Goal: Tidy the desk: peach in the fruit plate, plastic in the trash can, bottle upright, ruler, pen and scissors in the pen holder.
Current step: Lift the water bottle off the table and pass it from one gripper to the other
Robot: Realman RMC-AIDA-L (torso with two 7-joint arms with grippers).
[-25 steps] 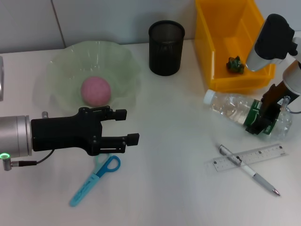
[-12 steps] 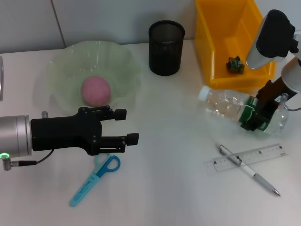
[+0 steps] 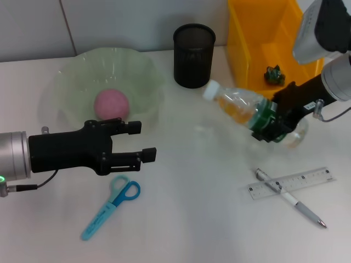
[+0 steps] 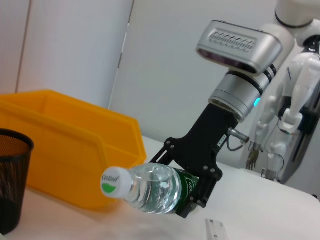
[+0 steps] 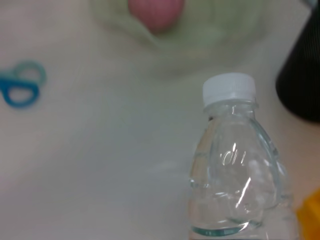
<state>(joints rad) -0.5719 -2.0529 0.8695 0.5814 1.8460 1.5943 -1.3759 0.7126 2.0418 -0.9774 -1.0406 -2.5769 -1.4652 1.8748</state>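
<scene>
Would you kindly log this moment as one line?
right gripper: shut on bottle, tilted | left gripper: open, above scissors

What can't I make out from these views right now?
- Bottle base: in the head view it is seen from above, so whether it touches the table is unclear.
- Green scrap in the yellow bin: too small to identify.
- Pen holder contents: head view shows only dark mesh.
- Left gripper: absent from its own wrist view.
</scene>
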